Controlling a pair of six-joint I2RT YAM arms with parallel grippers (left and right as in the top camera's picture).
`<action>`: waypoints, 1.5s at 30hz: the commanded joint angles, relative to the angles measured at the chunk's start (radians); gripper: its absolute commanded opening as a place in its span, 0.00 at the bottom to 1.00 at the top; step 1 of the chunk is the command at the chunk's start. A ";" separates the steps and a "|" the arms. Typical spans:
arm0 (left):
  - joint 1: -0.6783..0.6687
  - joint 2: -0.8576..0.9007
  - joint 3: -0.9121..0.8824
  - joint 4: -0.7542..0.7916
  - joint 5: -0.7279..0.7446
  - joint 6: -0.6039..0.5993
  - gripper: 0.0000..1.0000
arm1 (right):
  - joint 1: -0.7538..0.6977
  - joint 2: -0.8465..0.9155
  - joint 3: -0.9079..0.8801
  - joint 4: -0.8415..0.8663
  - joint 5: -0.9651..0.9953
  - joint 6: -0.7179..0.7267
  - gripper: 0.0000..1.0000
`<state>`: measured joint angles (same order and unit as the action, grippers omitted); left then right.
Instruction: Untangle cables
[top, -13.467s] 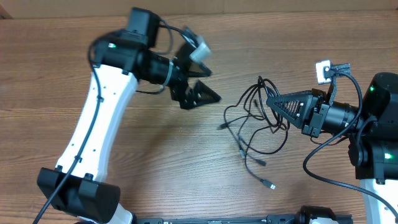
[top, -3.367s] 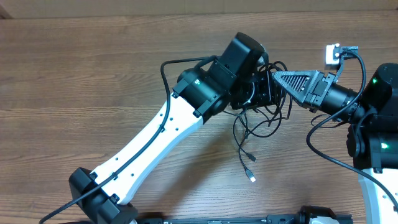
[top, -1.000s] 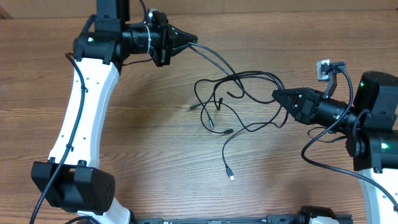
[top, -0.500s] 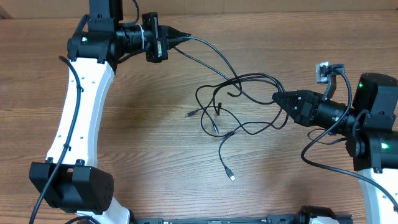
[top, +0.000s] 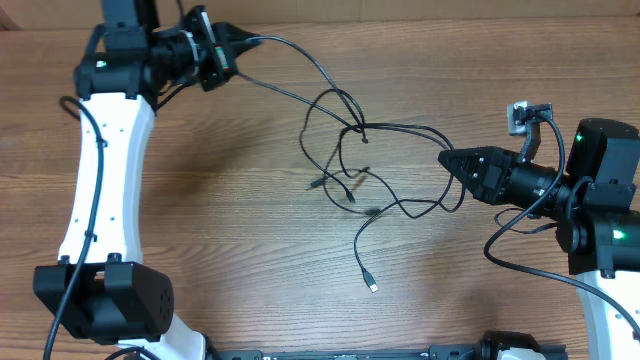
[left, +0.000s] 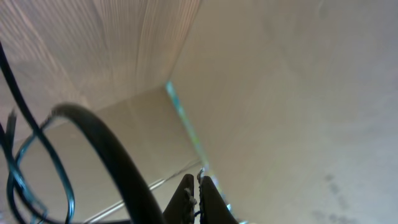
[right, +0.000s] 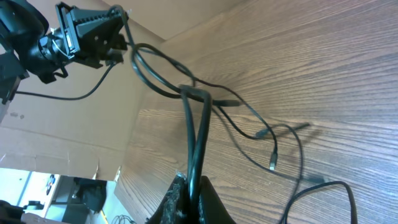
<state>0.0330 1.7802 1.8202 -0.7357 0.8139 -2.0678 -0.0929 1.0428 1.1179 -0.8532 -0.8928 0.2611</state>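
Note:
The cables (top: 362, 130) are thin black cords stretched in loose crossing loops between my two grippers above the wooden table (top: 200, 230). My left gripper (top: 243, 42), at the far left, is shut on strands that run right into the knot. My right gripper (top: 445, 158) is shut on a doubled strand (right: 196, 124) that rises straight from its fingers (right: 205, 190). One cord trails down to a plug (top: 372, 287) hanging above the table. In the left wrist view the fingers (left: 186, 193) are pressed together and a blurred cord (left: 118, 158) passes close by.
A cardboard wall (top: 420, 10) runs along the table's back edge, just behind the left gripper. Two small plug ends (top: 313, 185) hang or lie near the middle. The right arm's body (top: 605, 200) fills the right edge.
My left gripper has moved left and toward the back with its strands. The tangle has been drawn up and to the left and its loops have spread. The right gripper has moved down and a little sideways.

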 joint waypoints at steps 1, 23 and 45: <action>0.047 -0.025 0.015 -0.026 -0.090 -0.016 0.04 | -0.005 -0.003 0.003 0.000 0.003 -0.008 0.04; -0.014 -0.024 0.015 -0.084 -0.100 0.391 0.04 | -0.005 -0.003 0.003 0.013 0.003 -0.008 0.04; -0.060 -0.024 0.015 -0.309 -0.275 1.099 1.00 | -0.005 -0.003 0.003 0.018 0.002 -0.004 0.04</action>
<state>0.0002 1.7802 1.8202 -1.0306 0.5442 -1.2907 -0.0929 1.0428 1.1179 -0.8455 -0.8894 0.2611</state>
